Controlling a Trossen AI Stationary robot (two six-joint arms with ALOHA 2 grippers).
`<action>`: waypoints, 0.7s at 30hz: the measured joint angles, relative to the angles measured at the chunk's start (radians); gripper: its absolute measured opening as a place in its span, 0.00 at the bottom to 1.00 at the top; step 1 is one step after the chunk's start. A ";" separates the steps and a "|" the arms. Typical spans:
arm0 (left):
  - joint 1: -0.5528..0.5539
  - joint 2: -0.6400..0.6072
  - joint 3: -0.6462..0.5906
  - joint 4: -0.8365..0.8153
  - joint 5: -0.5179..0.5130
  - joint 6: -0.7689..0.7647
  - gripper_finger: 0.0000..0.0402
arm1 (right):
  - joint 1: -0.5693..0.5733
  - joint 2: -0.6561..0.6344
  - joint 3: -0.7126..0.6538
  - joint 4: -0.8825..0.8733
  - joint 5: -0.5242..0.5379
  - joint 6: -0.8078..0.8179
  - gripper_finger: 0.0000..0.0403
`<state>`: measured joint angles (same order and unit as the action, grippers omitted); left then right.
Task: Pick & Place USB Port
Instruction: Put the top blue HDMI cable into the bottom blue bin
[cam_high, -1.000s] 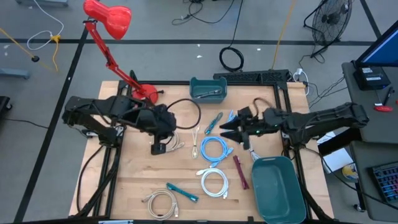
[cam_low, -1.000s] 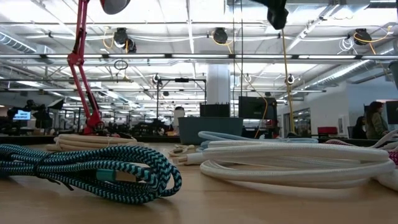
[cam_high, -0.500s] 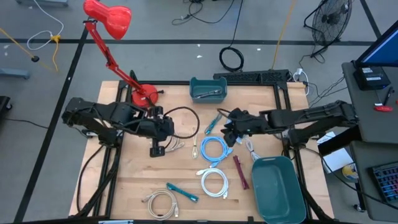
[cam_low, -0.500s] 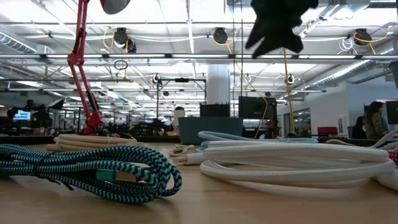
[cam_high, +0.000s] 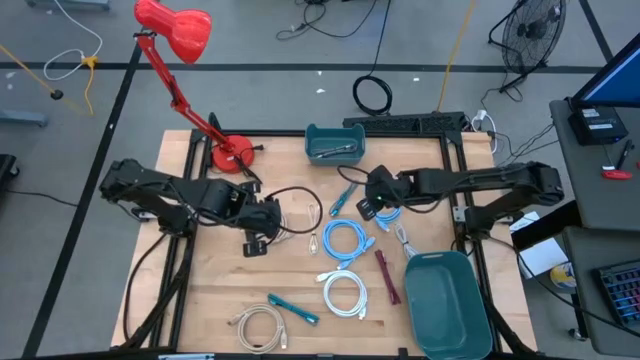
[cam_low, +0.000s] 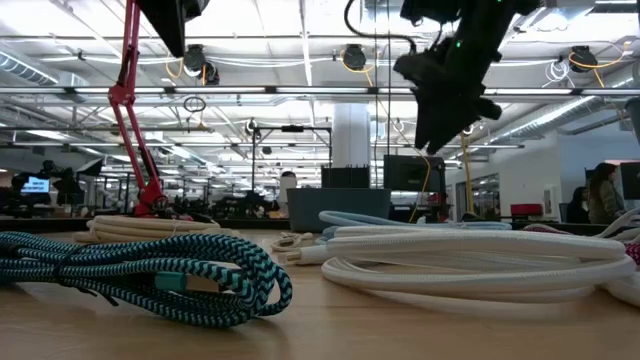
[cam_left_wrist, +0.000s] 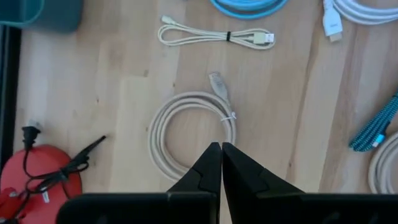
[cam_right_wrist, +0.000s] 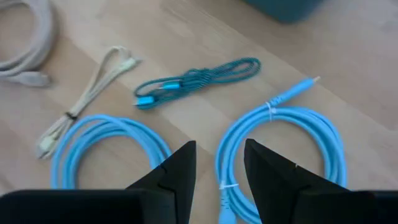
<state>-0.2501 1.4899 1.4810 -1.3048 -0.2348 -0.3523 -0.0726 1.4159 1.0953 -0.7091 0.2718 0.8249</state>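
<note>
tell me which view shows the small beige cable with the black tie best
The left wrist view: the small beige cable lies whole and unobstructed on the wood, its black tie plain. The right wrist view shows it whole too. The high view shows it tiny. In the low view I cannot pick it out.

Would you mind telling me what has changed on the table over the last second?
The right gripper has come down lower and narrowed, though a gap remains; it hangs over the light blue cable coils, holding nothing. The left gripper also came down, fingers shut and empty, over the beige cable coil. The cables and both teal bins stayed put.
</note>
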 joint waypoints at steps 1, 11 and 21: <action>0.000 0.000 -0.011 0.008 0.006 -0.001 0.05 | -0.011 0.011 -0.003 0.001 -0.010 0.001 0.31; -0.001 0.000 -0.026 0.065 0.023 -0.008 0.05 | -0.086 0.140 -0.009 -0.011 -0.068 -0.005 0.31; -0.001 0.000 -0.026 0.078 0.025 -0.009 0.05 | -0.093 0.225 -0.009 -0.005 -0.119 0.020 0.31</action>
<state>-0.2512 1.4902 1.4548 -1.2264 -0.2096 -0.3608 -0.1654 1.6411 1.0863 -0.7139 0.1530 0.8451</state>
